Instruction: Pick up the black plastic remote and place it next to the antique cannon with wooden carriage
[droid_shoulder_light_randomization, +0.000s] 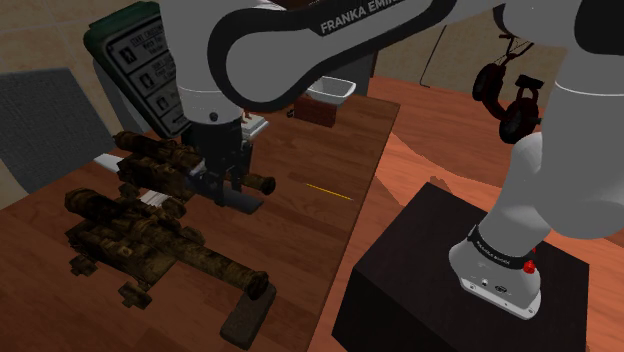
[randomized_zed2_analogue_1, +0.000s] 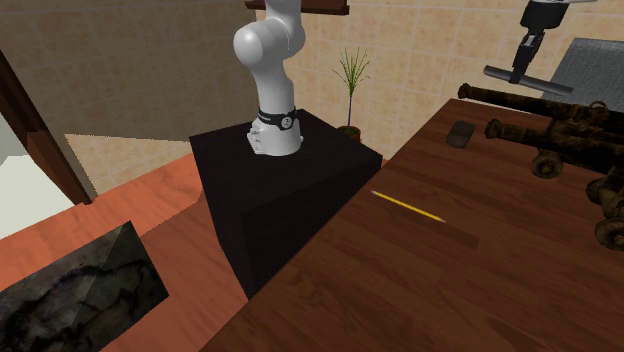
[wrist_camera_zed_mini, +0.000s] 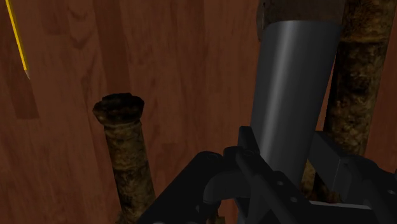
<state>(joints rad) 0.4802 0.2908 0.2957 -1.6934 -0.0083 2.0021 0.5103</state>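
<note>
Wrist view | I see my black hand (wrist_camera_zed_mini: 294, 175) clasping the dark grey slab-shaped remote (wrist_camera_zed_mini: 291, 89) | remote raised over the mottled brown cannon (wrist_camera_zed_mini: 364, 70) | brown wooden desk (wrist_camera_zed_mini: 191, 63) under cannon.

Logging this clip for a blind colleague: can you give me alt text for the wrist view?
The gripper is shut on a dark grey remote, held over a wooden table. A mottled brown cannon barrel with its muzzle showing lies on one side of the remote and a second barrel on the other. A yellow pencil lies farther off.
</note>
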